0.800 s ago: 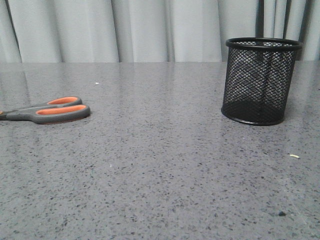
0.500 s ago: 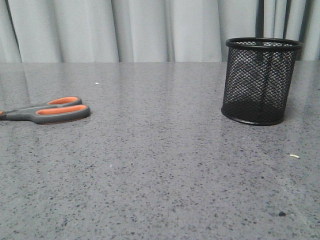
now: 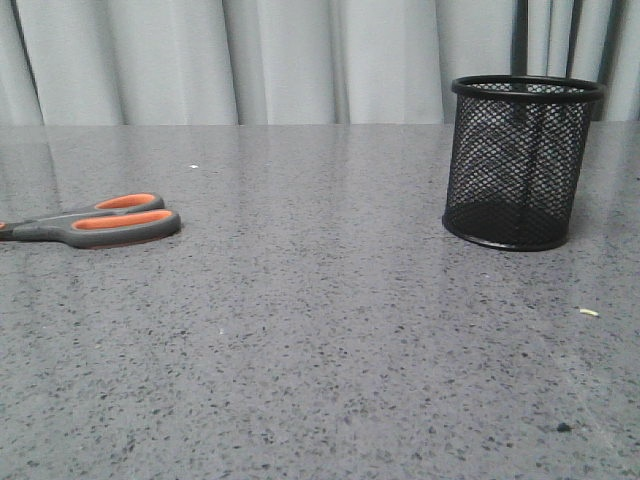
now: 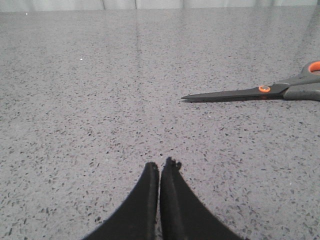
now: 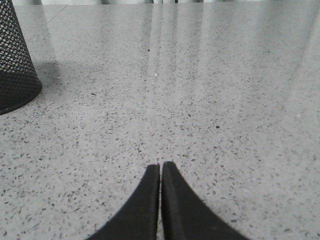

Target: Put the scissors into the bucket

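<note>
The scissors [image 3: 100, 220] lie flat on the grey speckled table at the left, their grey and orange handles showing in the front view. The left wrist view shows their dark blades [image 4: 230, 94] and part of the handles. The black mesh bucket [image 3: 520, 160] stands upright at the back right; its base edge shows in the right wrist view [image 5: 12, 65]. My left gripper [image 4: 160, 165] is shut and empty, apart from the scissors. My right gripper [image 5: 160, 165] is shut and empty, apart from the bucket. Neither gripper shows in the front view.
The grey table [image 3: 320, 330] runs back to pale curtains [image 3: 300, 60]. A small pale crumb [image 3: 589, 312] and a dark speck [image 3: 563, 427] lie near the front right.
</note>
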You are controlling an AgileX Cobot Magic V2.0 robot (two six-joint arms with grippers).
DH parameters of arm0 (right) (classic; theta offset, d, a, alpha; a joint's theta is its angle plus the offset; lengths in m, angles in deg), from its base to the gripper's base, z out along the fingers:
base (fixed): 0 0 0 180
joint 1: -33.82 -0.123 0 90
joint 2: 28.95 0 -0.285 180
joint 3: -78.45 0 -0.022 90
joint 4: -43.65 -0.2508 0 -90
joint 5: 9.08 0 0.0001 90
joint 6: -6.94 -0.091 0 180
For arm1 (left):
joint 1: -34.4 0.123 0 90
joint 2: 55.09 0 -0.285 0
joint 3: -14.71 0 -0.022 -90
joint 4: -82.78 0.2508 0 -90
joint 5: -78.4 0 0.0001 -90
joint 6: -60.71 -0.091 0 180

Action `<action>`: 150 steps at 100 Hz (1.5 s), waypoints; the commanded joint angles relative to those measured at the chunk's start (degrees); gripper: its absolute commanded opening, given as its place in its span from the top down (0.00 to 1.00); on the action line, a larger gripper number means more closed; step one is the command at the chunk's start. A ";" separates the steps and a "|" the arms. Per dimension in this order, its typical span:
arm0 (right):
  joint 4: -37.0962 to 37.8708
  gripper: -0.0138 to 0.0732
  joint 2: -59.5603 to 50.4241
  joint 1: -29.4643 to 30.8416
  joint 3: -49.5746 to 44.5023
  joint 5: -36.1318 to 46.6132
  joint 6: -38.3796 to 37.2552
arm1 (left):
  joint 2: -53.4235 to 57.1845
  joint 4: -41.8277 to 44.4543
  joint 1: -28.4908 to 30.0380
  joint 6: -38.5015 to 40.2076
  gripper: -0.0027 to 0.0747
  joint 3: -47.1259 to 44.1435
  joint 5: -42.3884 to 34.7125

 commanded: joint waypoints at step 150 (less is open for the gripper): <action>-18.10 0.89 23.01 -4.50 37.99 -18.31 3.92 | -7.52 -31.00 0.01 -2.40 0.79 16.68 -9.08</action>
